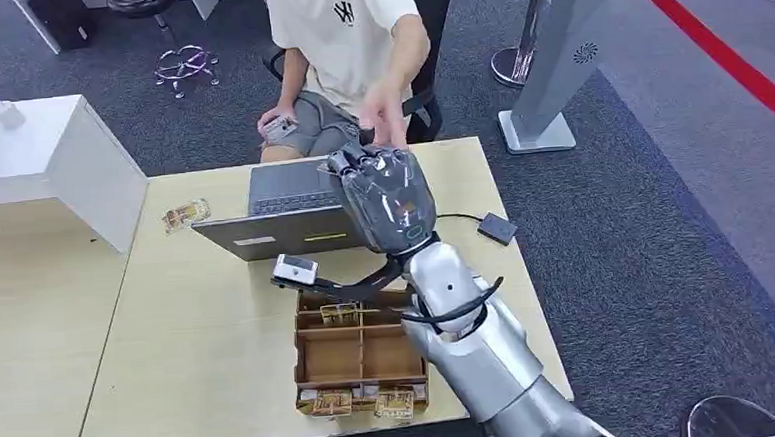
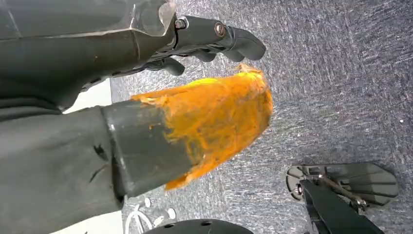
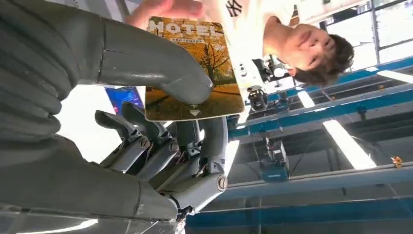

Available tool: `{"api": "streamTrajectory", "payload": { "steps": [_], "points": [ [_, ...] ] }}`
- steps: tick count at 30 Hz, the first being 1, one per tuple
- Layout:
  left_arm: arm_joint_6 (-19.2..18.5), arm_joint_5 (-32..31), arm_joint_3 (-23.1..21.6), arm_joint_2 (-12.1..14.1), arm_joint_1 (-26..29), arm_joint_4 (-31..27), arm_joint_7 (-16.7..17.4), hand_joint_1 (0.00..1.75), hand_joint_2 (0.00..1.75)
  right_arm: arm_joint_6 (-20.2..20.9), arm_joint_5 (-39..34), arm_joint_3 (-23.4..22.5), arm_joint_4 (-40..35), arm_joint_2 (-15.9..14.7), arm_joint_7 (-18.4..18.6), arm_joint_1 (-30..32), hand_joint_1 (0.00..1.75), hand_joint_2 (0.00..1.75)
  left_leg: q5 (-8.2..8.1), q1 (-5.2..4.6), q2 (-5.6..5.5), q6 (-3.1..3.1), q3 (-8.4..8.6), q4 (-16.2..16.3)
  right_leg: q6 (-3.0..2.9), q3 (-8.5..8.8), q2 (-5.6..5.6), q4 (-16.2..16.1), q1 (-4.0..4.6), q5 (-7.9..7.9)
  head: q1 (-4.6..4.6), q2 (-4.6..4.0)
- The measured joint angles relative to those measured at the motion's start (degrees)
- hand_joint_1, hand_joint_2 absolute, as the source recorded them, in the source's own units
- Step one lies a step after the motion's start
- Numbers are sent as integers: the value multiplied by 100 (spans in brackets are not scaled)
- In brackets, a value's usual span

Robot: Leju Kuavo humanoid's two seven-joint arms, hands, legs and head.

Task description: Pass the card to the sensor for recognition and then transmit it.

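We see the card (image 3: 195, 68), printed with "HOTEL" over an autumn tree, pinched in the right hand (image 3: 146, 141): the thick grey thumb (image 3: 160, 73) presses on its face and the darker fingers (image 3: 160, 146) back it from behind. A person's hand (image 3: 165, 9) touches the card's far edge.

In the head view the right hand (image 1: 387, 193) is raised over the far edge of the wooden table (image 1: 189, 329), its back toward us, stretched toward the seated person (image 1: 350, 50), whose hand (image 1: 383, 114) meets it just past the fingertips. The card itself is hidden there behind the hand.

Directly under the raised forearm lies an open laptop (image 1: 277, 199), close to the far edge. Just nearer us, a small white camera (image 1: 295, 269) sits on a black bracket fixed to the right wrist. Nearer still, by the table's near edge, stands a cardboard tray (image 1: 356, 355) with compartments; more cards (image 1: 358, 402) stand in its nearest row, and the arm crosses over its right side. A loose card (image 1: 185, 215) lies toward the far left corner, and a small black box (image 1: 496, 227) on a cable sits near the right edge.

The left hand (image 2: 146, 112) hangs over grey carpet (image 2: 341, 87), an orange-coated thumb (image 2: 219, 122) and the dark fingers (image 2: 229, 41) apart, holding nothing.
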Motion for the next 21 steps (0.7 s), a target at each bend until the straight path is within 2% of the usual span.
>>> {"api": "streamTrajectory", "payload": {
  "steps": [6,7,8,10,11,16,18,20,21],
  "points": [
    [0,-26,0,-17,-1,0,4,0,0,-2,17,59,74,-55,168,-61,175,175,-1,0,0,0,-1,0,0,-1,0,0,0,0,0,0],
    [0,-31,0,-20,-2,0,4,0,0,0,17,79,83,-65,201,-69,93,175,-1,-1,0,0,-1,0,0,-1,0,0,0,0,0,0],
    [-2,-37,0,-20,-3,0,4,0,0,0,17,92,92,-81,260,-76,0,175,-1,-1,0,0,-1,0,0,-1,0,0,0,0,0,0],
    [0,-52,0,-20,-3,0,4,0,0,-2,17,125,114,-107,341,-77,0,175,-1,-1,0,0,-1,0,0,-1,-1,0,0,0,0,0],
    [0,-70,0,-20,-2,0,4,0,0,-2,15,149,114,-122,367,-76,0,0,-1,-1,0,0,0,0,0,-1,0,0,0,0,0,0],
    [2,-94,0,-20,-6,0,2,0,0,-2,0,151,89,-149,373,-48,0,0,-1,0,0,0,0,0,0,-2,0,0,0,0,0,0],
    [9,-101,0,-20,-6,0,4,0,0,-4,-44,151,-61,-159,265,41,0,0,-1,0,0,0,-1,0,0,-2,0,0,0,0,0,0],
    [18,-100,0,-20,-6,0,4,0,0,-4,-202,140,-241,-160,45,159,0,0,-1,0,0,0,0,1,0,-4,1,0,0,-1,0,0],
    [26,-92,2,-22,-7,0,2,0,0,-4,-397,70,-403,-140,-209,280,0,0,-1,0,-2,0,-2,0,0,-3,-1,0,0,-1,0,0]
  ]
}}
